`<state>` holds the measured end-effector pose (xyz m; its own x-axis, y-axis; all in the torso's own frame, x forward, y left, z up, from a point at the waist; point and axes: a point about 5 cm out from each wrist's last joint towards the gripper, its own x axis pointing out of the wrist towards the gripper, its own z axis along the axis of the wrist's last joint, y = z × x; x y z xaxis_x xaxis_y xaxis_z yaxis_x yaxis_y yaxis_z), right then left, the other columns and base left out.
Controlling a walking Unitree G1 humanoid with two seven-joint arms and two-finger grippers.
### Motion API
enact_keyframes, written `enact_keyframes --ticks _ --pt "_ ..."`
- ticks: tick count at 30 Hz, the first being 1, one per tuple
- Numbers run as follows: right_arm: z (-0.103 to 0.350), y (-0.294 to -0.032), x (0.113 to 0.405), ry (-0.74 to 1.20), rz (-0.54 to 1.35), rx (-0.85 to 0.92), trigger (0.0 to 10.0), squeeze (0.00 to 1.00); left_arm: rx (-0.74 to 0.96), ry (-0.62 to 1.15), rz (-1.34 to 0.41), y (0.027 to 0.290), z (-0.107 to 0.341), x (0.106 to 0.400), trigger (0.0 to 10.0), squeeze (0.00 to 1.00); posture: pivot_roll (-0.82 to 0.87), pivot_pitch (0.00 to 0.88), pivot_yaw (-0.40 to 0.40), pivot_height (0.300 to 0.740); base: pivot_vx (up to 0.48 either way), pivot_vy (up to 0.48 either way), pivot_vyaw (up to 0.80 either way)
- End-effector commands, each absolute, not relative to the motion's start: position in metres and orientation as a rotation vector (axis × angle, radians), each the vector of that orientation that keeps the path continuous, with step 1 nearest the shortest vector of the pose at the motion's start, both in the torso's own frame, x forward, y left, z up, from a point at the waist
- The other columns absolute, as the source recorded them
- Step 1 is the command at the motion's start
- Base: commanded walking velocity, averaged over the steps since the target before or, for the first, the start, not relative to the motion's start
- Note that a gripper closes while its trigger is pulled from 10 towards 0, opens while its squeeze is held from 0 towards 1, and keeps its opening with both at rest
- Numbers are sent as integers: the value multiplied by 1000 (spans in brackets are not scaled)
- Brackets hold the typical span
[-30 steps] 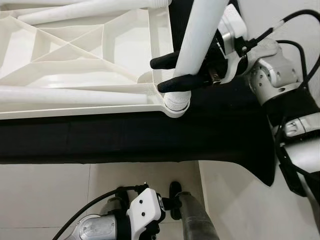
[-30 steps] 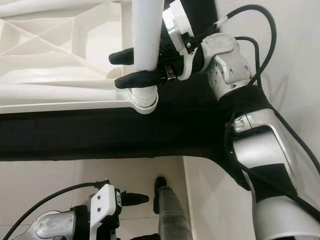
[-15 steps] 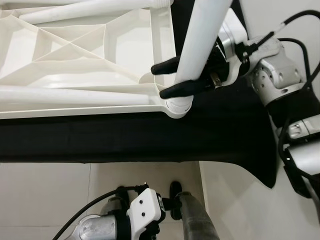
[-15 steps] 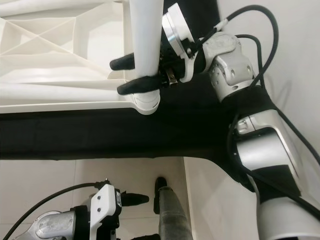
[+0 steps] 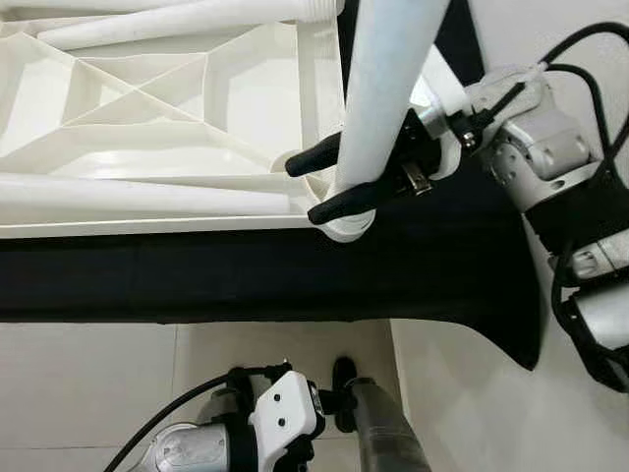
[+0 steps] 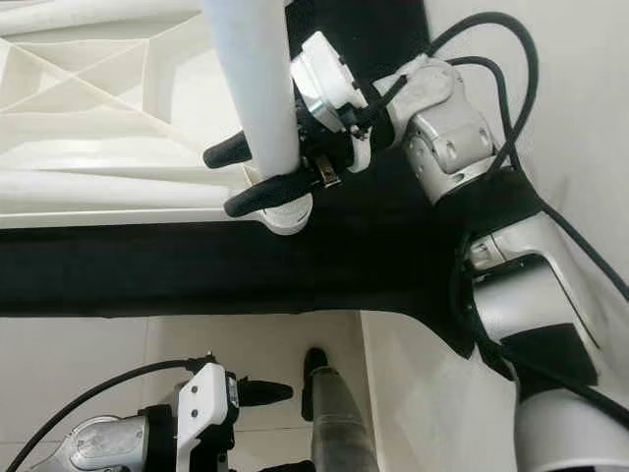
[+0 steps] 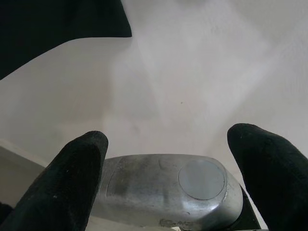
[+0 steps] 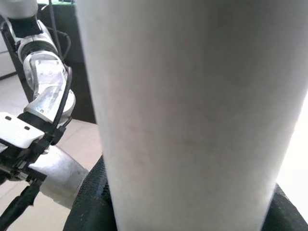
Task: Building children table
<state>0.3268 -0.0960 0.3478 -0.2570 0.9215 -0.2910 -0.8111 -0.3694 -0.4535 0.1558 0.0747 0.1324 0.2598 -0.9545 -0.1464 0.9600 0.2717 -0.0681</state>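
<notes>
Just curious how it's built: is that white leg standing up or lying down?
Standing up. The white leg rises from the tabletop's corner socket, with the right tool clamped around it.

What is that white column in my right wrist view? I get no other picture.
Observer: It is a white table leg, and the right gripper is shut on it.
Operator: Where does its lower end sit?
Observer: In the round corner socket of the upturned white tabletop, which lies on a black cloth.
Operator: Are other legs around?
Observer: Three more white legs lie across the tabletop, one along its near edge, two at the far side.
Operator: And the left gripper?
Observer: It hangs low over the tiled floor, fingers open.
</notes>
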Motion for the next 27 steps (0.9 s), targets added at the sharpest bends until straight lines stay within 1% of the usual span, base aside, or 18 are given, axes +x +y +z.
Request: enact_keyframes --ticks 1,3,4,6,9,10,12,13,14,16,19,27 --pt "314 -93 334 -75 1888 -550 10000 0 11 198 -1312 72 127 149 10000 0 37 475 -52 740 0 0 0" --pt "315 -92 336 -81 1878 -525 10000 0 11 198 -1312 72 127 148 10000 0 37 475 -52 740 0 0 0" --pt "315 -92 339 -85 1836 -494 10000 0 10 198 -1312 72 126 148 10000 0 28 469 -57 740 0 0 0" --pt "315 -92 339 -85 1836 -494 10000 0 10 198 -1312 72 126 148 10000 0 28 469 -57 740 0 0 0" --pt "308 -98 348 -69 1659 -440 10000 0 9 196 -1313 71 126 150 10000 0 13 469 -56 740 0 0 0" --pt "308 -98 348 -69 1659 -440 10000 0 9 196 -1313 71 126 150 10000 0 13 469 -56 740 0 0 0" --pt "299 -104 349 -73 1572 -434 10000 0 7 195 -1315 71 127 151 10000 0 6 469 -55 740 0 0 0" --pt "299 -104 349 -73 1572 -434 10000 0 7 195 -1315 71 127 151 10000 0 6 469 -55 740 0 0 0" --pt "296 -108 349 -91 1508 -420 10000 0 7 195 -1317 71 126 152 10000 0 1 465 -50 740 0 0 0" --pt "296 -108 349 -91 1508 -420 10000 0 7 195 -1317 71 126 152 10000 0 1 465 -50 740 0 0 0" --pt "290 -114 348 -104 1391 -390 10000 0 9 194 -1318 72 126 154 10000 0 0 462 -48 740 0 0 0" --pt "278 -119 346 -107 1260 -377 10000 0 12 194 -1317 74 125 156 10000 0 -8 461 -42 740 0 0 0"
